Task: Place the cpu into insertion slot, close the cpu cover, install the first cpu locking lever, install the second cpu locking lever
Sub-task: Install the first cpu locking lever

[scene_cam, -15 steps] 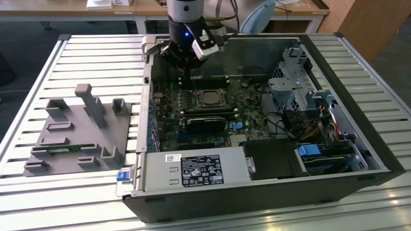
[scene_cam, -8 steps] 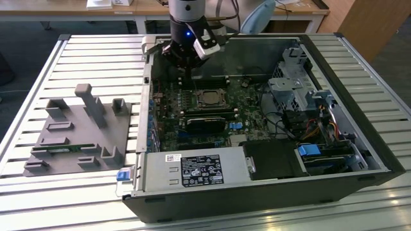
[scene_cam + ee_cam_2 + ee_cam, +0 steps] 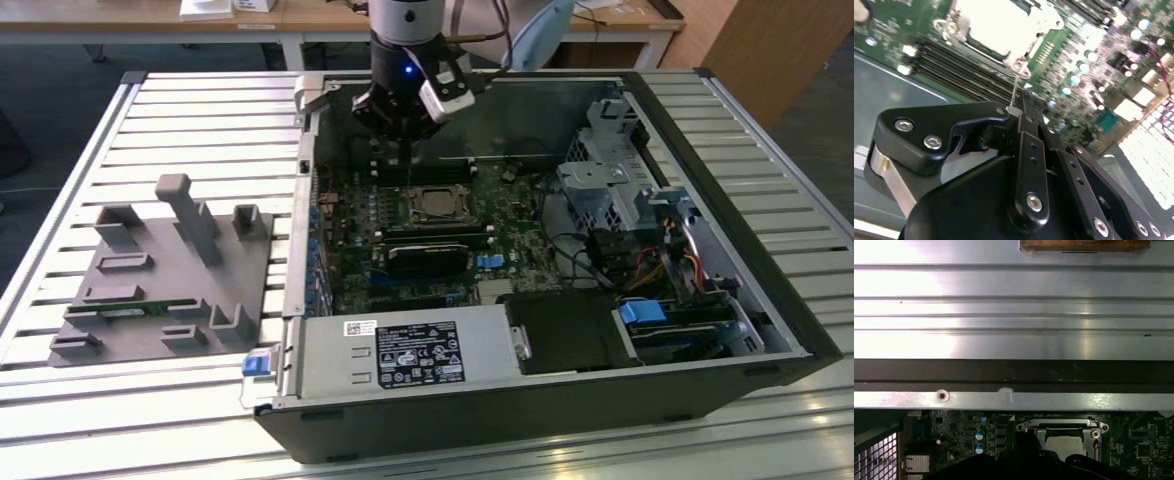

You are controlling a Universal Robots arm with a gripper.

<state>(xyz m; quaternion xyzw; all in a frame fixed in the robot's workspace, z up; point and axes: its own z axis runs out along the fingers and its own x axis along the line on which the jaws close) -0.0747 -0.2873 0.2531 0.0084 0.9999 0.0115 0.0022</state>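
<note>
Inside the open computer case, the cpu (image 3: 430, 204) lies in the insertion slot (image 3: 455, 213) on the motherboard. Its silvery face (image 3: 996, 25) shows through the window of the cpu cover (image 3: 1051, 20), which lies flat around it. The first wrist view shows the same cpu (image 3: 1066, 442) framed by the cover (image 3: 1064, 426). My gripper (image 3: 400, 142) hangs just behind the slot, toward the case's rear wall. Its black fingers (image 3: 1023, 112) are shut together. A thin metal locking lever (image 3: 1015, 85) rises from the socket's corner and its end meets my fingertips.
Long black memory slots (image 3: 964, 70) run beside the socket. A black card (image 3: 427, 258) sits in front of it, the power supply (image 3: 400, 355) nearer still, and a drive cage (image 3: 601, 190) on the exterior view's right. A grey fixture (image 3: 160, 270) stands on the slatted table.
</note>
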